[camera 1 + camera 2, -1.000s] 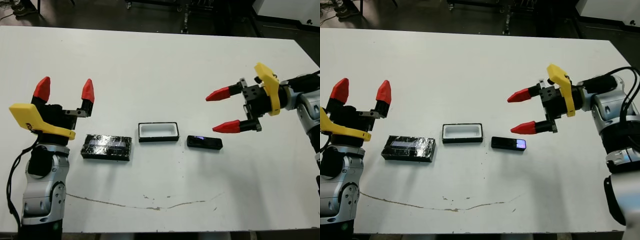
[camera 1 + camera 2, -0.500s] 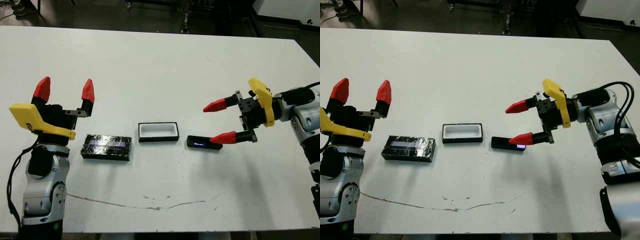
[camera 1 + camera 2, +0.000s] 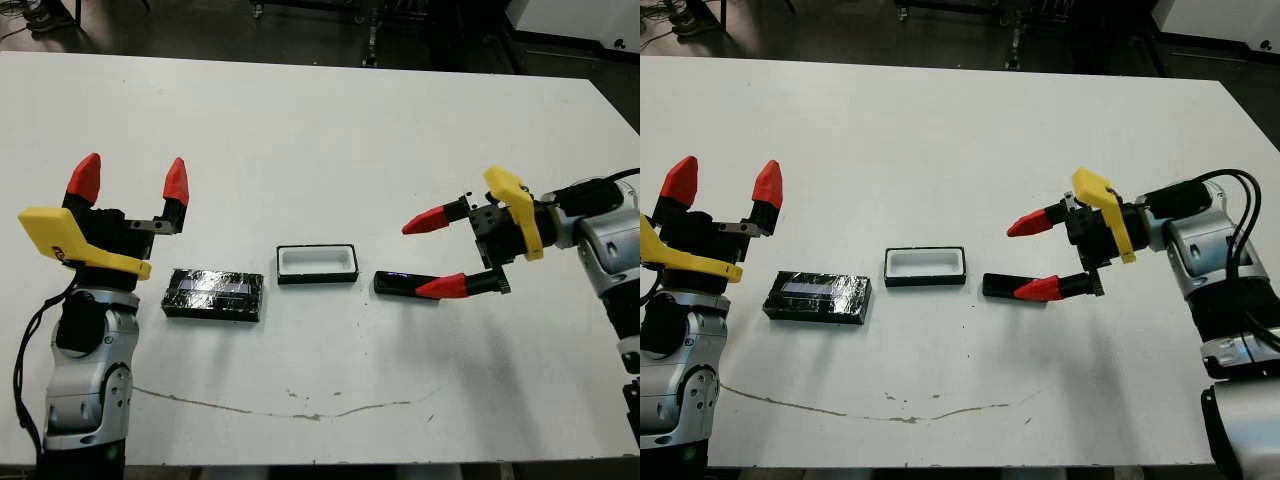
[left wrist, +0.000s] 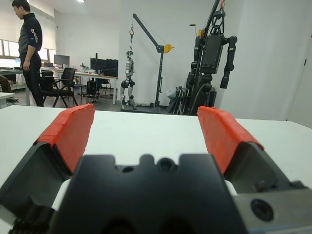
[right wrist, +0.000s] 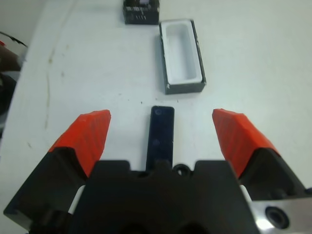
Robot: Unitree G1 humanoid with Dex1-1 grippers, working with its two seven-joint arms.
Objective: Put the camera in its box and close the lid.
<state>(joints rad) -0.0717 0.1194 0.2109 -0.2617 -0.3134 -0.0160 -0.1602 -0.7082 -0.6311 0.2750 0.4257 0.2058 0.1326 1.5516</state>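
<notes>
lying flat on table, camera (image 5: 161, 134) between spread right gripper (image 5: 165, 134) jaws

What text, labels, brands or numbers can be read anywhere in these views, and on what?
None can be read.
The camera, the box and the lid show no legible print.
The lid's pale stripe is too blurred to tell whether it carries text.

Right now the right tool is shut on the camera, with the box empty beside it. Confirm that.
Not shut. The right tool is open, its fingers either side of the camera without gripping it, as the right wrist view shows. The box is indeed empty beside it.
</notes>
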